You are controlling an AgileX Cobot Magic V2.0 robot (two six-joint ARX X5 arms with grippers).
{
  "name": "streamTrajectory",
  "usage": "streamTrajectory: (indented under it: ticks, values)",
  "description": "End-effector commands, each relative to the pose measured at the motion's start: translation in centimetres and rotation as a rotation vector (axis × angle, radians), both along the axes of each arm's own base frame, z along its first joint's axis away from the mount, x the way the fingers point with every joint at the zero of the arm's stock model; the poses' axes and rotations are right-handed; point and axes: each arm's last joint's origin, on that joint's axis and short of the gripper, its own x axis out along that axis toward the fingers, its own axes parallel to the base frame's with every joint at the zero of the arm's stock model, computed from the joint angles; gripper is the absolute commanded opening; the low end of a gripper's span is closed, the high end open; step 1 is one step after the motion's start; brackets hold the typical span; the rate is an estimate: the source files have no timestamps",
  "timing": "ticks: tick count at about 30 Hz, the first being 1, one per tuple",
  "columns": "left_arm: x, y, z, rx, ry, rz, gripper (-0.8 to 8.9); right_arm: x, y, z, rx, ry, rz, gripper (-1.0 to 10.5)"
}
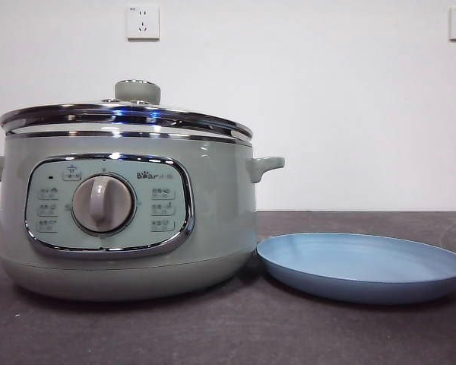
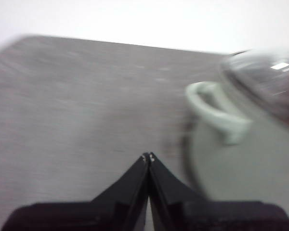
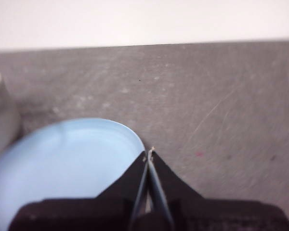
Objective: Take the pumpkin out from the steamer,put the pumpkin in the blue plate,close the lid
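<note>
In the front view, a large round pale sage-green electric steamer (image 1: 129,220) with a chrome-framed control panel is seen standing on the left of the dark grey table (image 1: 228,334). It is covered by a round glass lid (image 1: 125,114) with a chrome rim and a stubby pale-green knob, so its contents cannot be told; no pumpkin is seen. Just right of the steamer, a wide shallow light-blue plate (image 1: 362,266) lies with nothing in it.

In the left wrist view, the left gripper (image 2: 148,156) is shown held above bare table beside the steamer's side handle (image 2: 216,113), its black fingers pressed together on nothing.

In the right wrist view, the right gripper (image 3: 150,153) is shown above the plate's edge, its fingers likewise closed and holding nothing.
</note>
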Motion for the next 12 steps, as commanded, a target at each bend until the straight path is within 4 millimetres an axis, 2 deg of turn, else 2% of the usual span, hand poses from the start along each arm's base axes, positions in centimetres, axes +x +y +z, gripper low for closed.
streamTrajectory:
  ticks: [1,4,12]
  values:
    - [0.0,-0.4,-0.4,-0.317,0.064,-0.091,-0.03,0.0,0.0,-0.4,0.356,0.077,-0.062,-0.2]
    - [-0.1,-0.6,-0.2,-0.348,0.06,-0.151,-0.03,0.0,0.0,-0.4,0.452,0.095,-0.078,-0.2]
    - [-0.3,-0.7,1.5,-0.345,-0.01,-0.215,-0.08,-0.2,0.1,0.4,0.465,0.114,-0.029,-0.2]
